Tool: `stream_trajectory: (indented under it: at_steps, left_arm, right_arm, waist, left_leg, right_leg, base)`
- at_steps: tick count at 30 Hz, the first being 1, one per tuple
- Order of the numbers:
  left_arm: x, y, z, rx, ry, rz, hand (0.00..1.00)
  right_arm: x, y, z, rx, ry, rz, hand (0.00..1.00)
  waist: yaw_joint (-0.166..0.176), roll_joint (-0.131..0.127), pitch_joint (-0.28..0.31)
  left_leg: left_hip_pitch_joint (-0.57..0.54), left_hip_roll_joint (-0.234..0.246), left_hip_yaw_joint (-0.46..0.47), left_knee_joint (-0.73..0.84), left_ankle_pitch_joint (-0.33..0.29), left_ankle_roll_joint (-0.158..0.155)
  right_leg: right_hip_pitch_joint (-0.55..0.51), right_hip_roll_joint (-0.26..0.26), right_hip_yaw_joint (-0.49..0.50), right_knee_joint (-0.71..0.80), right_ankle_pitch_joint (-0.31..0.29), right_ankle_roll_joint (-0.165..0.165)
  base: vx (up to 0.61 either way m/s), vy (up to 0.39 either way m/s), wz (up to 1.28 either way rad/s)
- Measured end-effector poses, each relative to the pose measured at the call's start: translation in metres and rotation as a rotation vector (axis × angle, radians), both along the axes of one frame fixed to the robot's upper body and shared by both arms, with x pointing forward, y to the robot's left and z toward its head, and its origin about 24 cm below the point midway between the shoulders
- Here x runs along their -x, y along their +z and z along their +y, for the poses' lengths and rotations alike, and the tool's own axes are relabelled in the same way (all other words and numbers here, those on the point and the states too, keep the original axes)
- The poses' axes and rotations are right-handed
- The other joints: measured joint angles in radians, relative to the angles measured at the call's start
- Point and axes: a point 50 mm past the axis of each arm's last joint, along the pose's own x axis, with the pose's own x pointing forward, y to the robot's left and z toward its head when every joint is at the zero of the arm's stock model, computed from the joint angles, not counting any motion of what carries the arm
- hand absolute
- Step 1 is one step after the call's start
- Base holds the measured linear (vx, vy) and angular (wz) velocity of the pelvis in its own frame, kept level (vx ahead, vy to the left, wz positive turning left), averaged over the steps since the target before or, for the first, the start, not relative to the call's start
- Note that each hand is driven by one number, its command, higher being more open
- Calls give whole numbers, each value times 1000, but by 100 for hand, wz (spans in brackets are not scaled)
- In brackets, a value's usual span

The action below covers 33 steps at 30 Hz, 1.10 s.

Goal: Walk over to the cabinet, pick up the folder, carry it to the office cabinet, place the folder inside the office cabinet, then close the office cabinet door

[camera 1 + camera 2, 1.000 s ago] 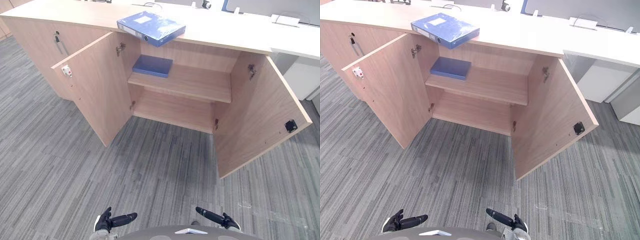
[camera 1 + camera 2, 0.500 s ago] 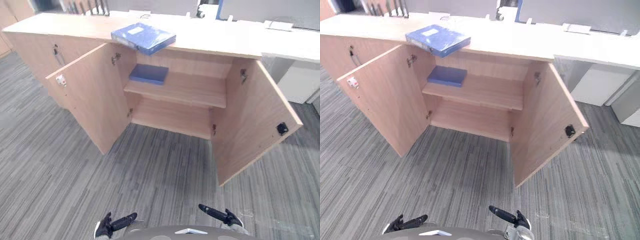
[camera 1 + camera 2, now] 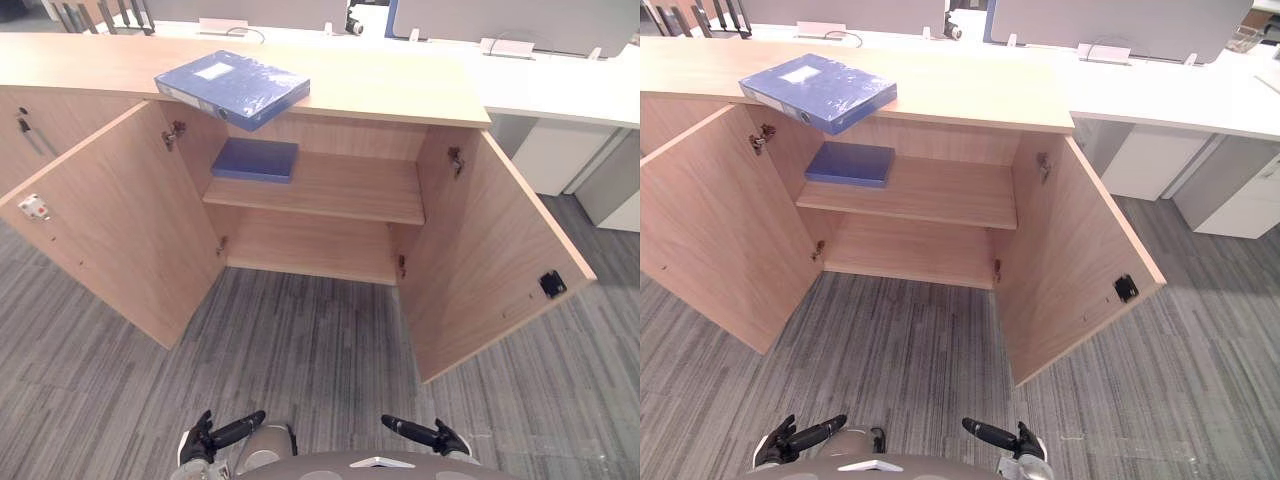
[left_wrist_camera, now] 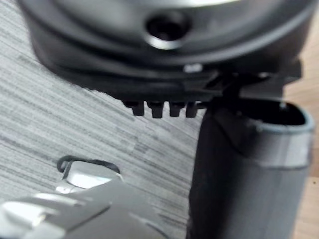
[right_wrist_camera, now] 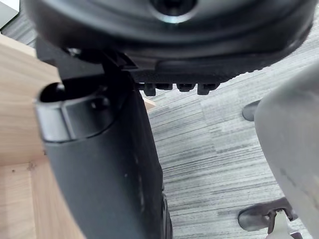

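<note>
Camera shifted squarer to cabinet [image 3: 400, 85]; folder [image 3: 232, 88] untouched on its top, left robot hand [image 3: 215, 437], right robot hand [image 3: 420, 434] straight-fingered and empty: still approaching.

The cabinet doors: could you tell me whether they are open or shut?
Open: the left door and right door both stand swung wide outward, leaving the shelf inside exposed.

Office: grey carpet floor [image 3: 300, 350], low wood cabinet [image 3: 400, 85] w/ blue folder [image 3: 232, 87] on top, white desks [image 3: 560, 85] + divider screens [image 3: 1100, 18] behind.
</note>
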Motion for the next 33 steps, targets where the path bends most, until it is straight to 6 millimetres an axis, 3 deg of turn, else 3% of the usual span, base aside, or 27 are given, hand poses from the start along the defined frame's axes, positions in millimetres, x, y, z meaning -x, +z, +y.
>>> stream_trajectory:
  at_steps: [4,6,9,10,13,16,17,19,20,24,27,33]
  left_arm:
    - [10,-4,-4,15,10,41,100]
    - [11,-5,-6,22,5,49,100]
    - [13,-6,-11,33,3,58,100]
    - [11,-6,-10,31,-10,57,100]
    - [7,-4,-11,28,-18,40,100]
    - [3,-4,-12,29,-19,27,100]
    - [2,-3,-13,29,-18,23,100]
    - [2,-3,-12,29,-17,21,100]
    - [0,-2,-7,14,-17,12,100]
    - [0,-5,-23,54,-16,18,100]
    - [-2,-5,-24,57,-19,10,100]
    - [-5,-4,-23,50,-34,7,100]
  right_arm:
    - [3,-1,-3,-8,4,7,100]
    - [8,-1,-8,-2,-17,17,100]
    - [9,0,-17,22,-23,14,100]
    - [6,2,-20,30,-31,-4,100]
    - [3,3,-18,30,-28,-23,100]
    - [3,4,-18,31,-26,-28,100]
    - [1,4,-18,30,-23,-32,100]
    - [0,4,-17,28,-20,-32,100]
    - [0,3,-11,19,-9,-28,100]
    - [-3,5,-23,56,6,-29,100]
    - [-1,4,-22,57,15,-17,100]
    - [4,2,-20,47,10,6,100]
  waist:
    - [20,10,-32]
    - [26,19,-45]
    - [23,40,-47]
    - [11,50,-39]
    - [-1,42,-37]
    - [-3,40,-36]
    - [-4,41,-36]
    - [-4,40,-32]
    - [-4,16,-22]
    - [-10,73,-25]
    - [-7,73,-29]
    - [-9,69,-50]
  left_leg:
    - [76,-25,58,-86,-8,23]
    - [122,-47,79,-129,-5,37]
    - [183,-71,70,-156,2,64]
    - [221,-79,46,-161,-6,82]
    - [313,-93,-1,-194,-8,85]
    - [370,-88,-37,-245,-10,82]
    - [373,-79,-54,-251,-16,72]
    - [367,-55,-81,-240,-41,35]
    - [354,-54,-103,-205,-69,12]
    - [355,35,-172,-224,-79,-44]
    - [359,77,-193,-278,-56,-69]
    - [361,81,-200,-295,-28,-77]
  right_leg:
    - [-32,-37,3,49,50,14]
    - [-73,-59,4,150,52,16]
    - [-199,-87,6,464,88,54]
    - [-270,-100,4,662,104,47]
    - [-334,-110,-58,882,46,2]
    - [-370,-107,-108,826,-31,-8]
    - [-381,-94,-123,724,-57,-10]
    - [-373,-50,-121,502,-61,-6]
    - [-342,-38,-107,322,-5,10]
    - [-291,52,-192,251,-17,-32]
    - [-262,94,-227,190,-6,-53]
    - [-204,107,-250,95,21,-58]
  base:
    - [214,182,-37]
    - [227,183,-25]
    - [184,139,3]
    - [176,97,38]
    - [163,24,60]
    - [110,-86,41]
    - [98,-167,43]
    - [97,-232,41]
    - [106,-318,37]
    - [129,-242,34]
    - [160,-142,25]
    - [151,0,12]
